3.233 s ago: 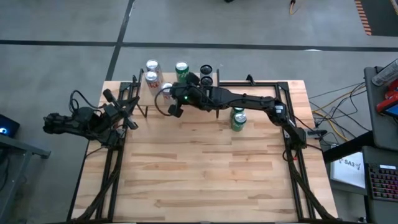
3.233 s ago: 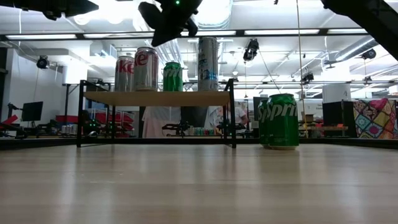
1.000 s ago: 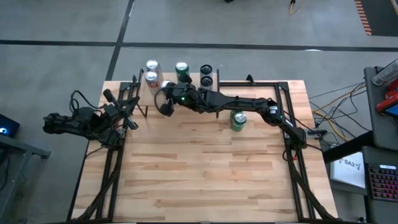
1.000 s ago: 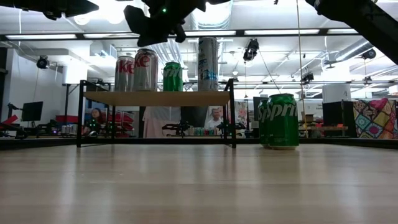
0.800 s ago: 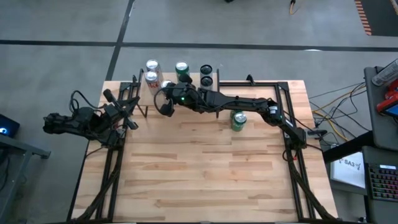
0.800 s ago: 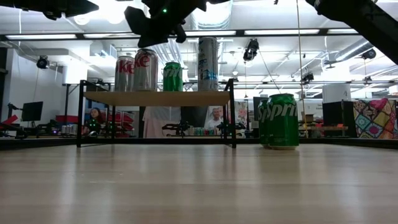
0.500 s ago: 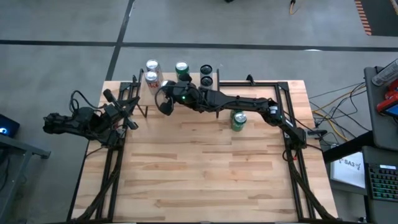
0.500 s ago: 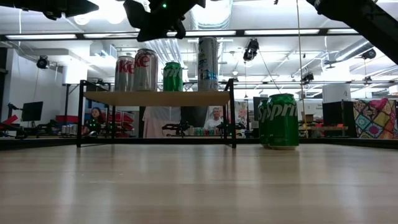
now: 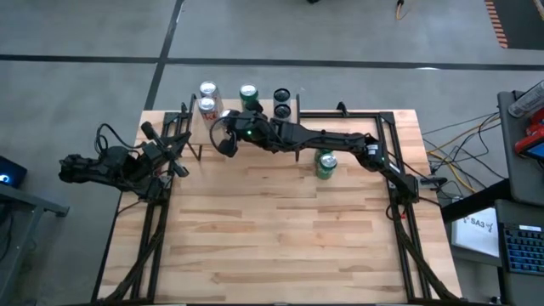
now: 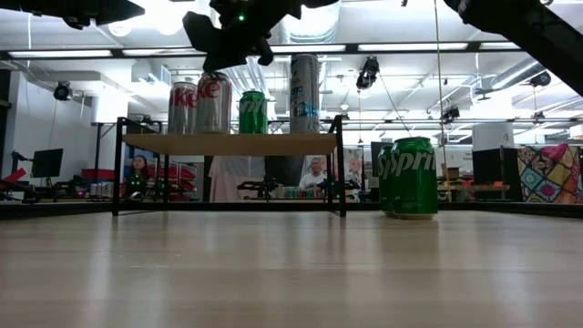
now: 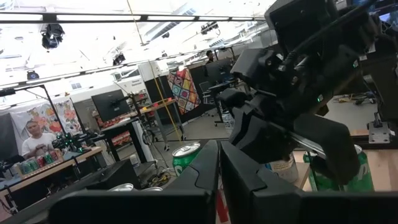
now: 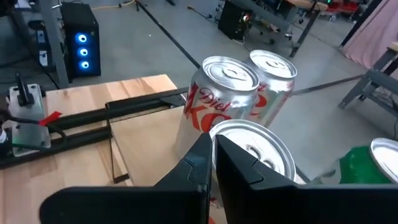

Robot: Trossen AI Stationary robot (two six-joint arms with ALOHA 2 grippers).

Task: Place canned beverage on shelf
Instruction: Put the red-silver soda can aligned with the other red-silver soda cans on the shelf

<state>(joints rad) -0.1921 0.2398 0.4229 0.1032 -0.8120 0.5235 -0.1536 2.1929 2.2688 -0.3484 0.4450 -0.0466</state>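
Butcher-block tabletop point(image 9: 280, 229), open workshop behind. We see the right gripper point(image 12: 212, 163) above the shelf point(image 10: 228, 143), fingers pressed together, empty, just over a silver can top point(image 12: 252, 146); two Diet Coke cans point(image 12: 214, 102) stand just beyond it. The Sprite can point(image 10: 414, 177) sits on the table, well back along the right arm, off the shelf. The left gripper point(image 11: 219, 177) rests at the table's left edge, shut.
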